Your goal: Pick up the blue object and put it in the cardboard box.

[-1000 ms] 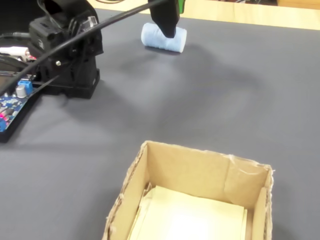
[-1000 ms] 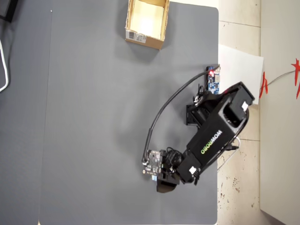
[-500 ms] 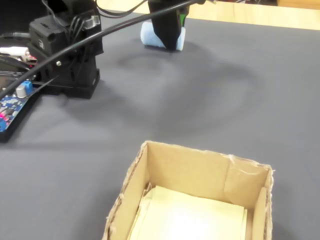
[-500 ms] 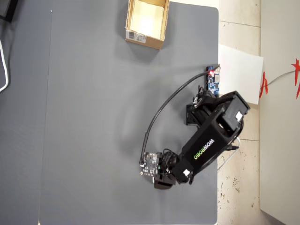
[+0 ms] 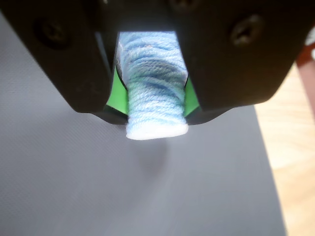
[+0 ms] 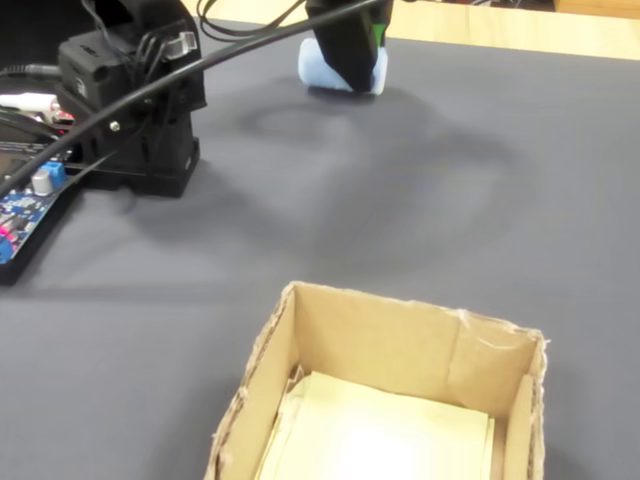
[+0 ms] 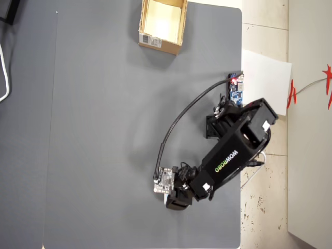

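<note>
- Pale-blue ribbed yarn, the blue object [image 5: 155,88], sits clamped between the two jaws of the hand [image 5: 156,115], whose green pads press it from both sides in the wrist view.
- Its long axis runs roughly level between the jaws, one end poking out past them; whether it touches the grey table [image 5: 74,187] I cannot tell.
- Overhead, the hand [image 7: 174,199] is low near one long edge of the table [image 7: 93,129], toward one end.
- At the opposite end, by the short edge, stands the cardboard box [image 7: 158,45], well apart from the hand.
- Next, I judge, comes a lift and a long carry along the table to the box's open top [image 6: 400,335].
</note>
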`<state>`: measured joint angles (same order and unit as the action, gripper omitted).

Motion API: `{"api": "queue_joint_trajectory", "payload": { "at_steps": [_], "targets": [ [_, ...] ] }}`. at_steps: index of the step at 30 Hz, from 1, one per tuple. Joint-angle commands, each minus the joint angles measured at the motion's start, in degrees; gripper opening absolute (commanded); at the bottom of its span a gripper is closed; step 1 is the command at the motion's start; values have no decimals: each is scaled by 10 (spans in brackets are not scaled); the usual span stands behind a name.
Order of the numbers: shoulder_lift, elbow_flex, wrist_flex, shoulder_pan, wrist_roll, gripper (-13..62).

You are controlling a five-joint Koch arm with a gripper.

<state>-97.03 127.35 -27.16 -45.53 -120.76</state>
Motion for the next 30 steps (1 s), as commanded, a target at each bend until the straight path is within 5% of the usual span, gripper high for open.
{"api": "queue_joint_trajectory", "payload": {
  "at_steps": [1,30],
  "targets": [
    [-47,-12,65,25,17,43],
    [-294,117,192,467,305,43]
  ]
}}
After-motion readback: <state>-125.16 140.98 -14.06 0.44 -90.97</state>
